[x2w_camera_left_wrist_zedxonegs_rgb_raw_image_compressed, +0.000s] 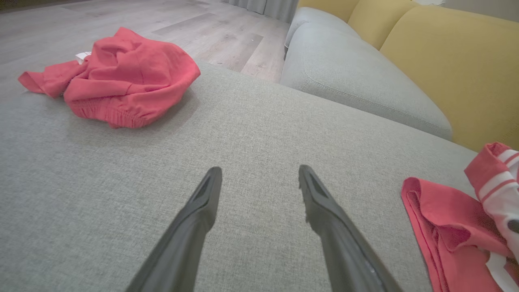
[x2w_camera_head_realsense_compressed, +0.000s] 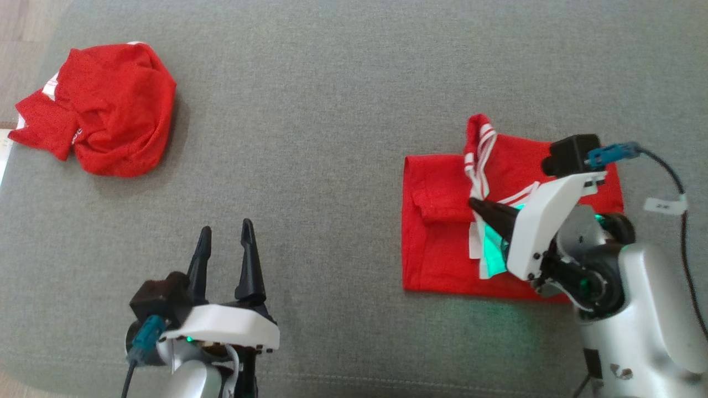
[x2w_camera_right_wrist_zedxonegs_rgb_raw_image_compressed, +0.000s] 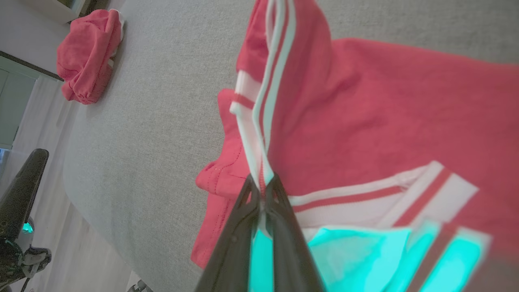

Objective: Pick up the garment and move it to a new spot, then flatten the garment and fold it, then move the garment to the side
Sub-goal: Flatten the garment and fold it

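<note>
Spotted the red garment on the right half of the grey cushion, folded into a rough rectangle with a soft rolled edge down its left side. Looked like thin, smooth knit, red all over, trimmed with white bands carrying a narrow red stripe. Caught one striped band pulled up in a slim loop above the flat layers. Pinched that band at the very tips of the right end effector, closed tight with only cloth between the dark tapered fingers. Confirmed the same pinch close up from the right wrist, with the garment spreading out behind. Picked up a green glow washing over the white trim beside those fingers.

Found the left end effector over bare cushion at the lower left, spread wide, gripping nothing, well apart from the garment. Saw the same wide gap in the left wrist view.

Noted a second red garment bunched in a rumpled mound near the far left corner, with a gathered elastic hem along its near side. Made out a coarse grey weave on the cushion, pale wood-plank floor beyond it, and a yellow sofa back.
</note>
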